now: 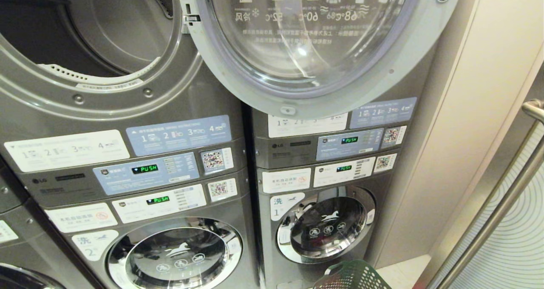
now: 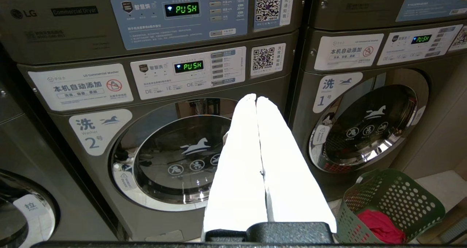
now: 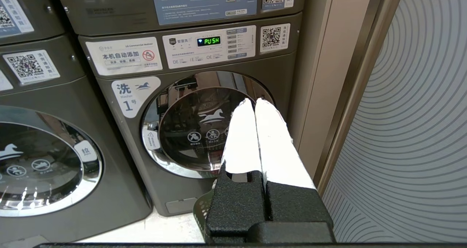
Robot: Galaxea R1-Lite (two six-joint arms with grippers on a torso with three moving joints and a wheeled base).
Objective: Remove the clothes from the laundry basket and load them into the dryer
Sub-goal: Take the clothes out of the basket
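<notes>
Two stacked grey machine columns fill the head view. The upper left dryer (image 1: 97, 38) stands open, its drum mouth facing outward, and its round glass door (image 1: 314, 42) is swung right across the neighbouring column. Washers number 2 (image 2: 171, 157) and number 1 (image 2: 365, 127) below have their doors closed. The green laundry basket (image 2: 392, 204) sits on the floor before washer 1, tilted, its mouth facing up and left, red clothes (image 2: 381, 226) inside. Left gripper (image 2: 256, 98) and right gripper (image 3: 254, 101) are both clenched and empty, each pointing toward a washer door.
</notes>
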